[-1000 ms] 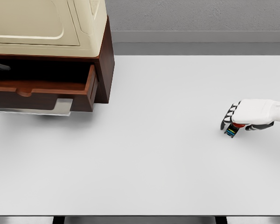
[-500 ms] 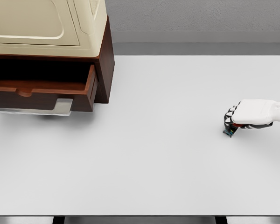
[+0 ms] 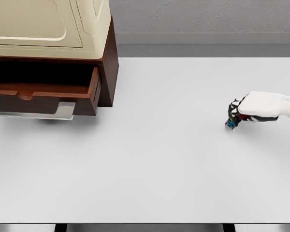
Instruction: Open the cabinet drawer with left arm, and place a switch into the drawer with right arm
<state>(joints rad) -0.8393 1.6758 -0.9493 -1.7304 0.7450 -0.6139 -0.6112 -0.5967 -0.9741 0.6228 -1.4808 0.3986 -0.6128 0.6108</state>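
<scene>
White table (image 3: 150,169); cream appliance (image 3: 43,24) atop cabinet; grey wall (image 3: 203,14).

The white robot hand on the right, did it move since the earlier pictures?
Yes. The white right hand, closed on the small dark switch with coloured stripes, has shifted slightly left and up, toward the open brown wooden drawer, judged against the white table's far edge.

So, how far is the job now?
Done: the dark wooden cabinet drawer stands pulled open. In hand: the white right hand has its fingers closed on the small black switch with coloured stripes, at the table's right side. Left: carrying the switch across the white table and placing it inside the drawer.
</scene>
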